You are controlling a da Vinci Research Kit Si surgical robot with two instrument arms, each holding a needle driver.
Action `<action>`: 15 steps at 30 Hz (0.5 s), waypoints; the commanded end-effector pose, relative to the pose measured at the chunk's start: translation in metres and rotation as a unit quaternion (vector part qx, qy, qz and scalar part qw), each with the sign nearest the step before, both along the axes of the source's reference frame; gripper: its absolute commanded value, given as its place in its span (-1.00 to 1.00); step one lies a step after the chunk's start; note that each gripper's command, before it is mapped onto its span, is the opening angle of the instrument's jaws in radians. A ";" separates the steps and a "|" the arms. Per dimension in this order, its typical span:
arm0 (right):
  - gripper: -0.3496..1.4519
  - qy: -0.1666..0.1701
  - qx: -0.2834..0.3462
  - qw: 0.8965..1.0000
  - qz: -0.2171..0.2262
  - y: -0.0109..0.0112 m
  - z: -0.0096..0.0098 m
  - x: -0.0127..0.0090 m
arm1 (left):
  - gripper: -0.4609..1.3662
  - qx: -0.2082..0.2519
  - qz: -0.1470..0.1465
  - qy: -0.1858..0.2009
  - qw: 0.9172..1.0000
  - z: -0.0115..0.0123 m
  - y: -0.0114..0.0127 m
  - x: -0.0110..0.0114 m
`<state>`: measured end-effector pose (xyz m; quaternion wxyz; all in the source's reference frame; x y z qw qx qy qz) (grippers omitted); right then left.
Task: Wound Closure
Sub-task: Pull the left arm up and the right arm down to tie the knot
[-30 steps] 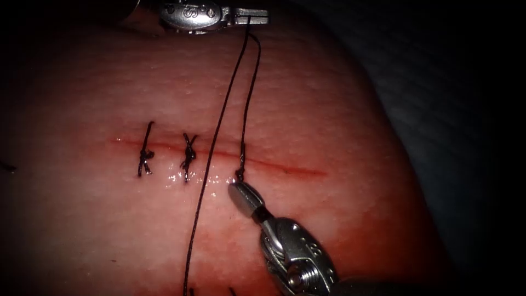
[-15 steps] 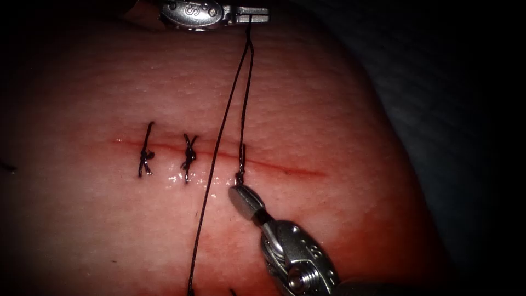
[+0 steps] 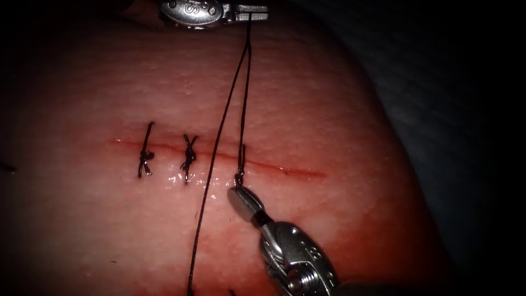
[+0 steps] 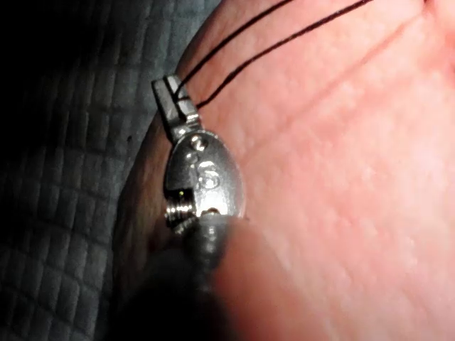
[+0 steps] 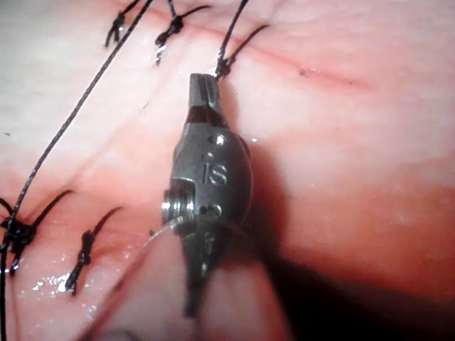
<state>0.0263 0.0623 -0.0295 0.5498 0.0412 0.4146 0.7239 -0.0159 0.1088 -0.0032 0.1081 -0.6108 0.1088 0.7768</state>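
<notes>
The tissue [image 3: 329,109] carries a horizontal cut [image 3: 285,169] with two finished knotted stitches [image 3: 145,156] across its left part, standing side by side. A third stitch [image 3: 241,161] crosses the cut to their right, and thread [image 3: 244,87] rises from it.

The left claw [image 3: 252,13] sits at the far edge of the tissue, above the cut, pressed together on the thread. Two strands leave it: one runs down to the third stitch, the other slants down between the second and third stitches, crosses the cut and goes off the near edge of the endoscope view. In the left wrist view the same claw [image 4: 174,99] shows its jaws pinched with both strands leading away over the tissue.

The right claw [image 3: 241,200] lies just below the cut with its tip right at the foot of the third stitch. Its jaws look pressed together, and in the right wrist view the claw [image 5: 205,89] appears to pinch a short thread end at the knot, though the contact is too small to be sure.

Red fluid [image 3: 230,246] stains the tissue on the near side. Beyond the tissue's edge lies a dark quilted cloth [image 4: 64,177]. I cannot make out the needle.
</notes>
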 end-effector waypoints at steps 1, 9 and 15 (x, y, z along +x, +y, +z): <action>-1.00 -0.001 -0.002 1.000 0.003 0.0001 0.0000 0.0000 | -0.88 0.000 0.002 0.000 1.000 -0.0001 -0.0001 0.0000; -1.00 0.005 -0.016 1.000 0.011 0.0005 -0.0003 0.0001 | -0.88 0.001 0.003 0.000 1.000 -0.0002 -0.0003 0.0003; -0.20 0.007 -0.016 1.000 0.013 0.0005 -0.0003 0.0000 | -0.88 0.002 0.002 0.001 1.000 -0.0002 -0.0003 0.0004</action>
